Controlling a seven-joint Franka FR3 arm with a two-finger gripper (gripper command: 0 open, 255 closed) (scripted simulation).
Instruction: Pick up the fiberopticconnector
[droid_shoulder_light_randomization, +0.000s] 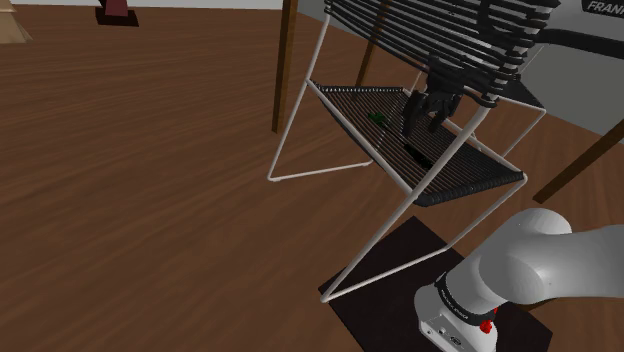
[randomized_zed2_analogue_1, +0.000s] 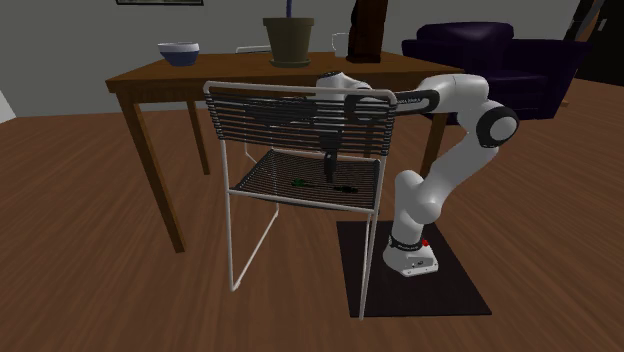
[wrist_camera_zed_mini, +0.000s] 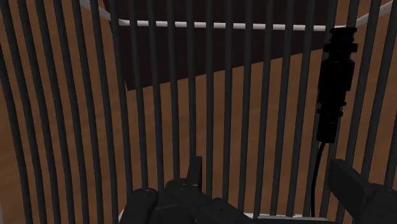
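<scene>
The gripper (wrist_camera_zed_mini: 267, 167) hung low over the slatted chair seat (droid_shoulder_light_randomization: 470, 180), pointing down at it, with its two black fingers spread wide and nothing between them. That posture suited an approach rather than a grasp, since the jaws needed room to straddle the part before closing.

The fiber optic connector (wrist_camera_zed_mini: 335, 83), a black ribbed cylinder with a thin cable trailing from one end, lay flat on the seat slats. It sat ahead of the fingertips and off toward the right-hand finger (wrist_camera_zed_mini: 354, 183), outside the gap, with no contact showing. Its long axis ran roughly along the slats, so it probably rested in the groove between two of them, which would keep it from rolling.

A small green object (droid_shoulder_light_randomization: 378, 118) lay on the same seat on the gripper's other side, apart from the tool but joined to the connector by the thin cable.

Judging from this, the hand would need to shift sideways toward the connector and then descend.
</scene>
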